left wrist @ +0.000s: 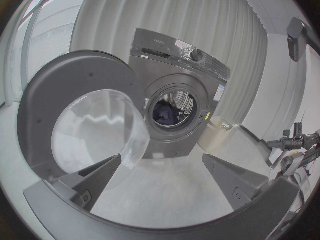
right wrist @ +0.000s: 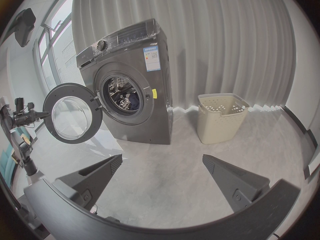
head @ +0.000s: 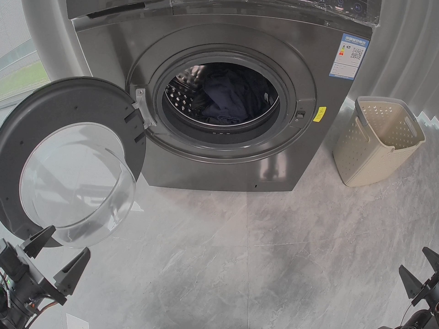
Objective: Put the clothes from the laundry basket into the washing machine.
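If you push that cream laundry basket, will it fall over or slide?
Probably slide: the laundry basket looks empty, so likely light, and the floor looks smooth. Its holey plastic walls may flex. It's tall, so a high push might tip it.

Grey tiled floor [head: 256,261] bearing washing machine [head: 215,170], beige laundry basket [head: 361,156] just beside it

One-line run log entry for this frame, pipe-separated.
door open | dark clothes in drum | laundry basket looks empty, beside washing machine | left gripper open, by door | right gripper open
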### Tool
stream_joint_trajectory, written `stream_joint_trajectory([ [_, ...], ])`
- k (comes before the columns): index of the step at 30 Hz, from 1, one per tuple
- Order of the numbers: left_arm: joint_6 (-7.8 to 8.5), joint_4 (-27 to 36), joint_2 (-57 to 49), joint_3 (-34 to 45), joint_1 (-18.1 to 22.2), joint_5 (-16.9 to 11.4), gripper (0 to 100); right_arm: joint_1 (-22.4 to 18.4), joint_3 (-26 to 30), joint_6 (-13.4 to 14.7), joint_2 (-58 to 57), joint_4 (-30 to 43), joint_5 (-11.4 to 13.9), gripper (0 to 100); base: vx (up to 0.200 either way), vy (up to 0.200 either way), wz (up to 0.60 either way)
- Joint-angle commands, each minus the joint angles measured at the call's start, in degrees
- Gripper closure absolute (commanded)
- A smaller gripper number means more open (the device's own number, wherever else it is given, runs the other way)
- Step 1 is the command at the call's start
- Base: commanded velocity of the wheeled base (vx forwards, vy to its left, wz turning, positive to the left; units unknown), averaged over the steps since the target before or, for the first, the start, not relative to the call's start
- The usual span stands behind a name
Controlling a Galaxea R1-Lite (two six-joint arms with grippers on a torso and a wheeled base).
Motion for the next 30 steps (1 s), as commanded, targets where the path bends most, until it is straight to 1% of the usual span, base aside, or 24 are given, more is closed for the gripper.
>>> stream_joint_trajectory([
  [1,2.77,20.70,-27.38,0.99,17.13,-7.15,0,-6.11,1.87,0.20,-14.99,8.34,-0.91,0,0.000,0.000,0.00],
  [4,2.68,34.23,-37.67,0.99,22.49,-10.58,0,-6.19,1.87,1.25,-14.90,8.60,-2.32,0,0.000,0.000,0.00],
  [5,2.68,35.46,-38.63,0.99,23.02,-10.84,0,-6.28,1.87,1.34,-14.90,8.60,-2.58,0,0.000,0.000,0.00],
  [6,2.68,41.44,-41.80,0.99,25.48,-11.63,0,-6.28,1.87,1.60,-14.90,8.60,-5.04,0,0.000,0.000,0.00],
  [7,1.80,42.76,-41.27,0.99,26.01,-11.37,0,-6.63,1.87,1.51,-14.73,8.69,-6.36,0,0.000,0.000,0.00],
  [8,-0.13,42.05,-40.92,0.99,26.71,-10.84,0,-7.25,1.87,1.43,-14.73,8.69,-7.24,0,0.000,0.000,0.00],
  [9,-0.13,42.05,-40.92,0.99,26.71,-10.84,0,-7.25,1.87,1.43,-14.73,8.69,-7.24,0,0.000,0.000,0.00],
  [10,-2.85,41.35,-40.92,0.99,29.08,-10.49,0,-9.80,1.87,0.81,-14.90,8.69,-7.24,0,0.000,0.000,0.00],
  [11,-3.29,41.44,-40.92,0.99,30.75,-10.93,0,-12.26,1.87,0.37,-15.43,8.95,-6.27,0,0.000,0.000,0.00],
  [12,-2.85,41.44,-41.10,0.99,32.60,-11.46,0,-15.07,1.87,0.11,-16.31,9.13,-4.25,0,0.000,0.000,0.00],
  [13,-2.24,41.53,-42.06,0.99,34.88,-13.21,0,-16.65,1.87,0.37,-16.93,9.22,-2.32,0,0.000,0.000,0.00],
  [14,-0.83,41.53,-44.61,0.99,36.99,-16.91,0,-16.65,1.87,-0.07,-18.16,9.48,0.23,0,0.000,0.000,0.00],
  [15,1.10,41.44,-45.67,0.99,37.34,-19.37,0,-15.69,1.87,-0.60,-19.30,9.74,1.72,0,0.000,0.000,0.00],
  [16,2.95,41.53,-45.14,0.99,36.73,-20.16,0,-15.25,1.87,-1.83,-19.91,10.53,3.13,0,0.000,0.000,0.00],
  [17,4.00,41.61,-45.14,0.99,36.46,-19.28,0,-15.07,1.87,-2.79,-20.09,11.68,3.39,0,0.000,0.000,0.00],
  [18,4.35,41.70,-45.84,0.99,36.03,-17.52,0,-14.89,1.87,-3.06,-20.09,12.12,3.39,0,0.000,0.000,0.00],
  [19,5.23,42.32,-46.10,0.99,36.20,-15.41,0,-14.89,1.87,-2.53,-20.09,12.12,3.48,0,0.000,0.000,0.00],
  [20,4.35,43.37,-46.10,0.90,36.03,-12.86,0,-14.81,1.78,-1.74,-20.09,12.20,3.39,0,0.000,0.000,0.00],
  [21,3.65,44.34,-45.84,0.72,35.85,-11.63,0,-14.89,1.78,-1.74,-20.09,12.12,3.39,0,0.000,0.000,0.00],
  [22,2.86,44.78,-45.67,0.55,35.85,-11.72,0,-14.89,1.78,-2.00,-20.09,12.12,3.39,0,0.000,0.000,0.00],
  [23,2.59,44.78,-46.10,0.81,35.94,-12.95,0,-14.89,1.87,-2.88,-20.09,11.94,3.66,0,0.000,0.000,0.00],
  [24,3.30,45.57,-46.10,0.99,36.11,-14.53,0,-14.98,1.87,-4.02,-20.09,11.94,3.92,0,0.000,0.000,0.00],
  [27,5.23,45.66,-46.10,0.99,35.94,-15.41,0,-14.81,1.87,-4.38,-20.09,11.94,5.85,0,0.000,0.000,0.00],
  [30,5.14,45.66,-46.10,0.99,35.94,-15.41,0,-14.72,1.78,-4.64,-20.00,12.38,6.21,0,0.000,0.067,0.00],
])
